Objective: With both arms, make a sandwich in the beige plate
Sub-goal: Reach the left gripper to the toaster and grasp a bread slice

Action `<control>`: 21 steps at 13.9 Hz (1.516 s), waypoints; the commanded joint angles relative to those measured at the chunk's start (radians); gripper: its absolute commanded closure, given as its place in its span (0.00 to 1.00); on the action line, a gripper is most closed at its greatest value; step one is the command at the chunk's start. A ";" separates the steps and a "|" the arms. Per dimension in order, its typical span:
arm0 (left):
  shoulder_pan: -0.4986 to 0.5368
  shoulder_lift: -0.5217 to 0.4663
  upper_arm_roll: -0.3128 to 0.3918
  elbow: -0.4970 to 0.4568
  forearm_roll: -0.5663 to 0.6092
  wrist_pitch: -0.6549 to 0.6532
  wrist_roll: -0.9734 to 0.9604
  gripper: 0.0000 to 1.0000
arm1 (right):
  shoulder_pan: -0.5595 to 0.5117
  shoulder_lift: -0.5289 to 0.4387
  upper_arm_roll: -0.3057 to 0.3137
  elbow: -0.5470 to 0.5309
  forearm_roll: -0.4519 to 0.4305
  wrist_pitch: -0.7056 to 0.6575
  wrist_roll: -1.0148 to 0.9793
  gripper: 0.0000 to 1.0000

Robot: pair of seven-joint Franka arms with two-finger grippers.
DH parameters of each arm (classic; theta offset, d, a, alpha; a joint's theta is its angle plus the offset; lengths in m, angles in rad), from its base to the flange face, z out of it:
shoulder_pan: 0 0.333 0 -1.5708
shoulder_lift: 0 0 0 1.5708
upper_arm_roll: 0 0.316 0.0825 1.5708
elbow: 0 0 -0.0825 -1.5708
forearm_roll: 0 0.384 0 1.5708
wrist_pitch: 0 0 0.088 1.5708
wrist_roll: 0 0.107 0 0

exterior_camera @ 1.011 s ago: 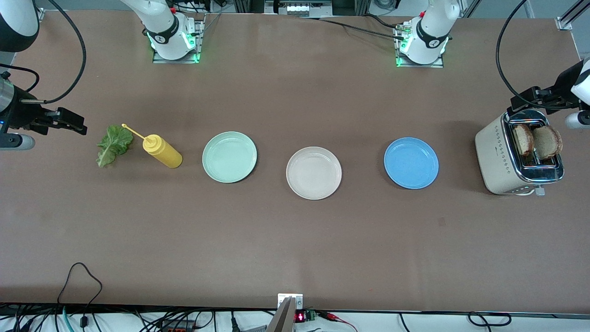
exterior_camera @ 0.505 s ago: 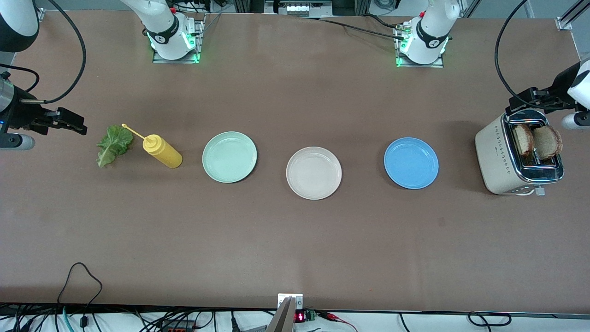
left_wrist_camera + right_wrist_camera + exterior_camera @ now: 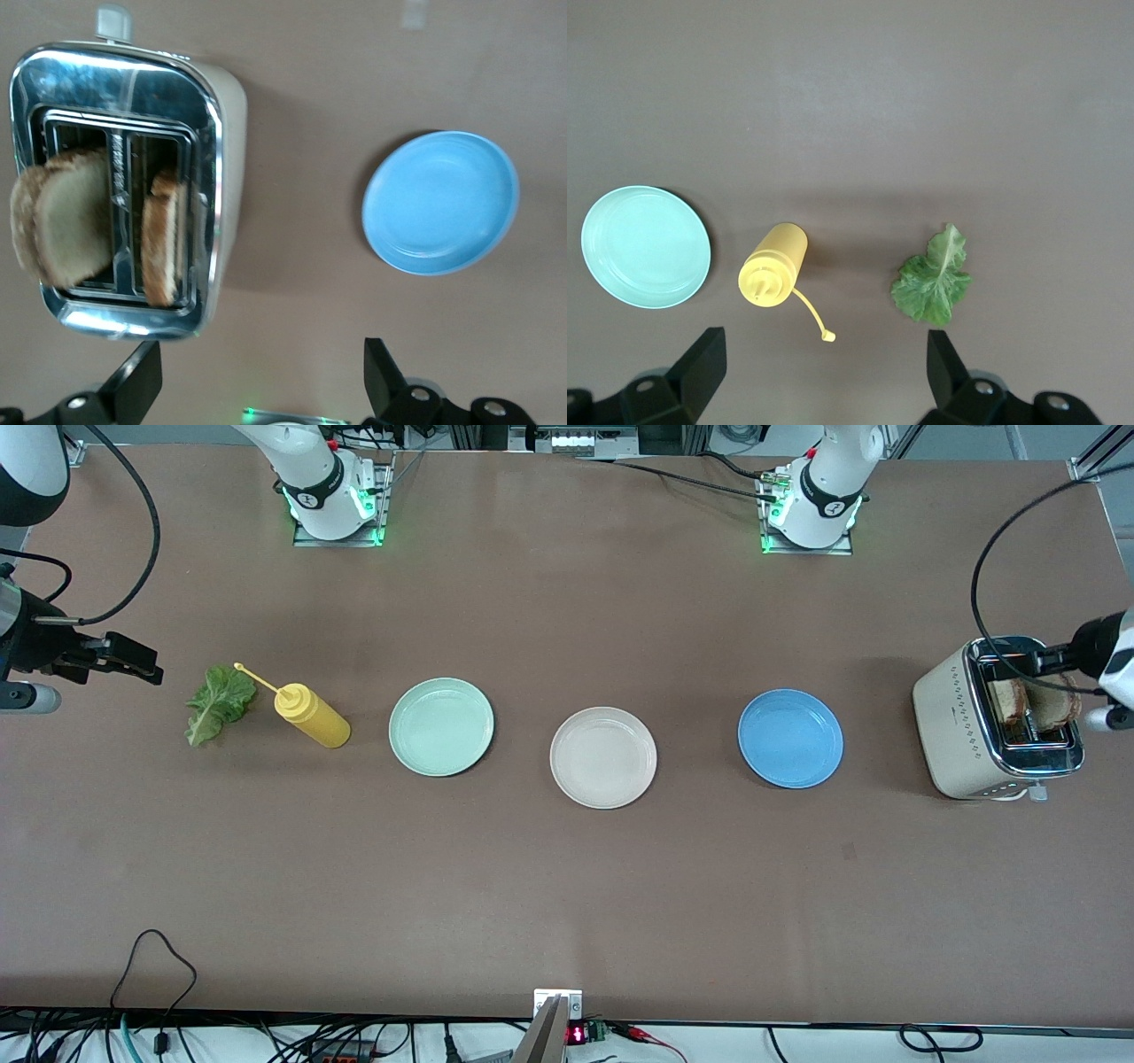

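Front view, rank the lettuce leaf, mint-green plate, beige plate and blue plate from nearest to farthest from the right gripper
From the right gripper:
1. Lettuce leaf, at the right arm's end.
2. Mint-green plate, past the bottle.
3. Beige plate, mid-table.
4. Blue plate, toward the left arm's end.

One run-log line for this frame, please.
left claw: open, over toaster | bread slices: in toaster slots | right claw: open, near lettuce leaf | beige plate: bare

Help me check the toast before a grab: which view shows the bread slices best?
The left wrist view: both bread slices stand clear in the toaster slots. The front view has them partly covered by the left gripper. The right wrist view shows none.
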 commanded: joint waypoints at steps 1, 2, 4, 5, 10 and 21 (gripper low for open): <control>0.021 0.074 -0.007 0.018 0.067 0.055 0.047 0.00 | -0.007 0.009 0.001 0.017 0.021 -0.005 0.005 0.00; 0.044 0.097 -0.007 0.017 0.067 0.089 0.050 0.00 | -0.008 0.009 0.001 0.018 0.021 -0.005 0.005 0.00; 0.088 0.131 -0.009 0.017 0.065 0.117 0.117 0.00 | -0.011 0.009 0.001 0.017 0.021 -0.005 0.005 0.00; 0.098 0.140 -0.009 0.012 0.064 0.121 0.141 0.00 | -0.011 0.009 0.003 0.017 0.023 -0.005 0.004 0.00; 0.107 0.141 -0.009 -0.032 0.064 0.115 0.145 0.00 | -0.011 0.009 0.001 0.017 0.023 -0.003 0.004 0.00; 0.107 0.152 -0.009 -0.040 0.056 0.054 0.136 0.79 | -0.034 0.018 0.001 0.018 0.023 -0.003 0.014 0.00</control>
